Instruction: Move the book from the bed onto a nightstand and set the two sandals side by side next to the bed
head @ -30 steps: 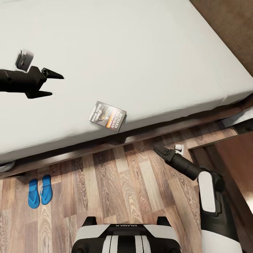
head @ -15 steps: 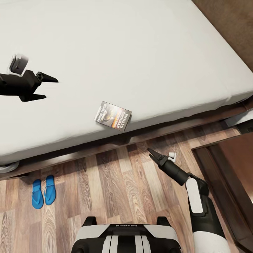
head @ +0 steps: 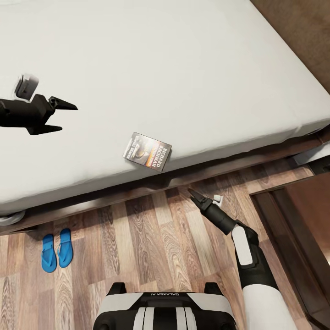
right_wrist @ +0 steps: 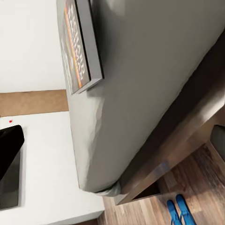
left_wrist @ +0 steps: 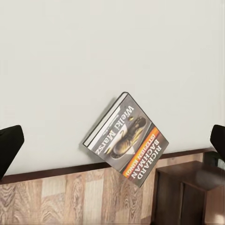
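The small dark grey paperback book with an orange band (head: 147, 151) lies flat near the pale mattress edge of the dark wood-framed bed (head: 183, 68), between both grippers and touching neither. The black left gripper (head: 62, 118) hovers over the mattress, jaws apart; the black right gripper (head: 194, 194) points toward it from above the plank floor (head: 151, 238), jaws also wide apart. The left wrist view shows a dark brown nightstand (left_wrist: 187, 192); the head view shows two bright blue flip-flop sandals (head: 57, 249) side by side by the bed.

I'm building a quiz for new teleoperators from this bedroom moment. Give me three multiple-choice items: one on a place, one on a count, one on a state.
1. Where does the book lie?
A. on the floor
B. on the mattress near the bed's edge
C. on a nightstand

2. How many blue sandals are on the floor?
A. one
B. two
C. three

3. How is the left gripper?
A. open, holding nothing
B. shut on the book
C. shut on a sandal

Key: 1 B, the book rests on the bed by its near edge. 2 B, the sandals lie side by side. 3 A, the left gripper has fingers spread over bare mattress.
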Controlling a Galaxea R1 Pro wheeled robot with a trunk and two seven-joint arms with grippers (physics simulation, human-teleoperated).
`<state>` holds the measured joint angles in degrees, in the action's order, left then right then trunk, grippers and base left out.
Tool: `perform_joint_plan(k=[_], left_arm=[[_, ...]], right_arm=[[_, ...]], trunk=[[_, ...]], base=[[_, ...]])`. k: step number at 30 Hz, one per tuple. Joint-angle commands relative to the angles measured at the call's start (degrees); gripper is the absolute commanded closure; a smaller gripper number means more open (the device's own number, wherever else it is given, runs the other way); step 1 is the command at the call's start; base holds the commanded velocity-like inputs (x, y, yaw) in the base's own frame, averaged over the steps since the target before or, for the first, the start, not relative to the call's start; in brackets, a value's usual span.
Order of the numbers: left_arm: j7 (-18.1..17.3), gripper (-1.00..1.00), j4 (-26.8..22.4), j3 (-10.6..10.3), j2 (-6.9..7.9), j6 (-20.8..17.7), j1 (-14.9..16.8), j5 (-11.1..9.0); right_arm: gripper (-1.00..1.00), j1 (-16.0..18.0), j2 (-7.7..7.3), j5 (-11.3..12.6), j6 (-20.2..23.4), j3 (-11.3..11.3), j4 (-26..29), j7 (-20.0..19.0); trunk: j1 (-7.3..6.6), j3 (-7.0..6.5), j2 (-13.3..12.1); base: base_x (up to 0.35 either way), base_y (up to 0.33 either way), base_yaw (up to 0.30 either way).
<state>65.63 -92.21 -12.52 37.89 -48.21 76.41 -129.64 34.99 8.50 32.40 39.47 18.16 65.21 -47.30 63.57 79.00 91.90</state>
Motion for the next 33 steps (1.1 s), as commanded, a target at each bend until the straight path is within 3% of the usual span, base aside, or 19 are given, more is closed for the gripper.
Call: perform_joint_plan(k=[1,4,13,27,33], left_arm=[[0.12,-1.0,-0.01,0.07,0.03,-0.11,-0.27,-0.49],[-2.28,-1.0,0.01,0.54,0.22,-0.03,-1.86,-0.45],[-3.33,-1.0,0.01,0.72,0.65,0.04,-4.63,-0.44],[-3.62,-1.0,0.01,0.52,0.64,-0.04,-5.16,-0.44],[-3.66,-1.0,0.01,0.54,0.61,-0.05,-5.2,-0.42]], right_arm=[[-1.0,0.2,0.07,0.13,0.26,0.11,-0.26,-0.08],[-1.0,0.77,-0.01,0.09,-0.03,-0.05,-0.8,-0.21],[-1.0,1.01,-0.26,0.1,0.14,-0.25,1.18,-1.8],[-1.0,0.38,-0.24,0.12,0.29,-0.26,5.08,-3.34],[-1.0,0.39,-0.22,0.16,0.21,0.18,5.35,-3.07]], trunk=[[0.0,0.03,0.02],[0.0,0.02,0.02],[0.0,-0.16,0.02],[0.0,-0.39,0.02],[0.0,-0.39,0.02]], base=[[0.0,0.0,0.0],[0.0,0.0,0.002],[0.0,0.0,0.155],[0.0,0.0,0.261],[0.005,0.0,0.081]])
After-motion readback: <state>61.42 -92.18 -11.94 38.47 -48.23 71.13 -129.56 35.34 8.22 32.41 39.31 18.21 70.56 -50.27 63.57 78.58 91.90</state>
